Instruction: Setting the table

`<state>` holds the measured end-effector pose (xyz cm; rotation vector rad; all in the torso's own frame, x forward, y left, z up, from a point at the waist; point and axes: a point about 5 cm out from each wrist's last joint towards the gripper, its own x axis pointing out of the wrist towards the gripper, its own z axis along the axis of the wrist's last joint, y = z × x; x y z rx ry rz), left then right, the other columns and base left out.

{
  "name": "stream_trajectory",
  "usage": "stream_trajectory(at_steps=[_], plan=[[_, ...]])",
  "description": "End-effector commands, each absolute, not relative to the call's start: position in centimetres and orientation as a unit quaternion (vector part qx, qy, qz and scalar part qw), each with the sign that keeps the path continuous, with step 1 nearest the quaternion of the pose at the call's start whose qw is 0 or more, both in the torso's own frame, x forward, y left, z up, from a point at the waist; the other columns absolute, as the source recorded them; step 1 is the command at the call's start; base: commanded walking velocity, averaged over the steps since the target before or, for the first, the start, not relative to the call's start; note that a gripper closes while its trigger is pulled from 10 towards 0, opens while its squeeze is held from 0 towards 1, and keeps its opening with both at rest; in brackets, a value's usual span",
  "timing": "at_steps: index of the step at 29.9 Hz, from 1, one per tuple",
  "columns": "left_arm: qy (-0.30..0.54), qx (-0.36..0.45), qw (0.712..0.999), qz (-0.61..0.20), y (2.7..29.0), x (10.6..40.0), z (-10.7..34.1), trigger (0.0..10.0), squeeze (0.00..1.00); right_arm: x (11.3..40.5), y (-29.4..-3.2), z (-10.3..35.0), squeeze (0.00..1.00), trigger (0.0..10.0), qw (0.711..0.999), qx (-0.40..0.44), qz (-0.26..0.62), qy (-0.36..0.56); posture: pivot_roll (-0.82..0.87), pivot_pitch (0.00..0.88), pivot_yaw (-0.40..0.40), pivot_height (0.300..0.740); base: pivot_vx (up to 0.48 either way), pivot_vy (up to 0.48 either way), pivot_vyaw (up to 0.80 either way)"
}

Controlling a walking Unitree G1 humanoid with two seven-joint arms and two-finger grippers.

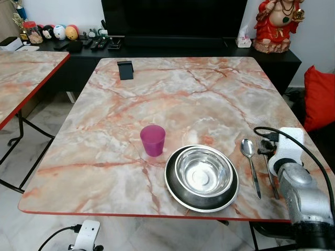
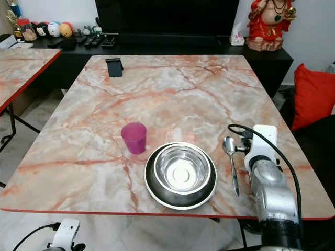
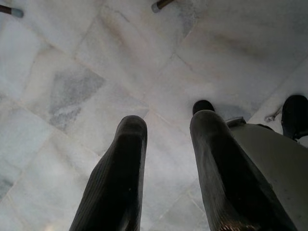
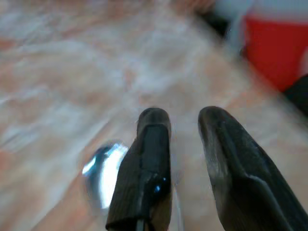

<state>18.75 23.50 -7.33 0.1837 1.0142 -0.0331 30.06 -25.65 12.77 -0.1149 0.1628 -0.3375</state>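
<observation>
— The left gripper (image 3: 166,159), what is it doing?

— Hanging low beside the table's near edge, its two black fingers apart around nothing, marble floor tiles beneath them. It looks idle.

— And across the marbled table (image 1: 172,89), left to right?

— A magenta plastic cup (image 1: 152,139) stands upright, well in from the near edge. Just beside it, to the right, a steel bowl (image 1: 203,171) sits nested in a dark-rimmed plate (image 1: 174,191). Right of the plate lies a spoon (image 1: 250,162), bowl end away from the robot, handle pointing back toward the near edge — its long axis runs roughly front to back. A second slim utensil (image 1: 270,175) lies just beyond it, partly hidden by the arm; which kind it is cannot be told.

— The right gripper (image 4: 185,144)?

— Over the table's right side, above the cutlery. Its wrist view, blurred, shows the fingers parted with nothing between them and the spoon's shiny bowl just off one fingertip.

— So which arm takes the cutlery?

— By judgement, the right: the spoon lies just to its left and slightly ahead, while the other arm is well apart, below the tabletop. A grasp would want the fingers closing across the handle, not along it.
</observation>
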Motion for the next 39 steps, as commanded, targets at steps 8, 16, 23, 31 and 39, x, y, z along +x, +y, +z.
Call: stream_trajectory(at_steps=[8, 16, 23, 31, 39], plan=[[0.486, 0.092, 0.869, -0.011, 23.9, 18.4, -7.4, 10.0, 0.0, 25.6, -28.8, 15.4, 0.0, 10.0, 0.929, -0.14, -0.341, -0.036, -0.05, 0.0, 0.002, 0.74, 0.0, 0.0, 0.0], [0.486, 0.086, 0.87, -0.011, 23.7, 18.4, -7.5, 10.0, 0.0, 17.5, -35.5, 15.3, 0.0, 10.0, 0.757, -0.211, -0.618, 0.023, -0.05, 0.0, -0.013, 0.74, 0.0, 0.0, 0.0], [0.487, 0.089, 0.869, -0.015, 23.5, 18.5, -7.5, 10.0, 0.0, 13.5, -37.2, 10.1, 0.0, 10.0, 0.695, -0.137, -0.691, 0.143, -0.07, 0.0, -0.01, 0.74, 0.0, 0.0, 0.0], [0.486, 0.087, 0.87, -0.014, 23.3, 18.5, -7.5, 10.0, 0.0, 11.6, -33.5, 2.2, 0.0, 10.0, 0.682, -0.064, -0.661, 0.305, -0.06, 0.0, -0.022, 0.74, 0.0, 0.0, 0.0], [0.484, 0.079, 0.871, -0.009, 23.1, 18.5, -7.6, 10.0, 0.0, 9.0, -30.1, -3.6, 0.0, 10.0, 0.663, -0.071, -0.608, 0.431, -0.05, 0.0, -0.036, 0.74, 0.0, 0.0, 0.0]])
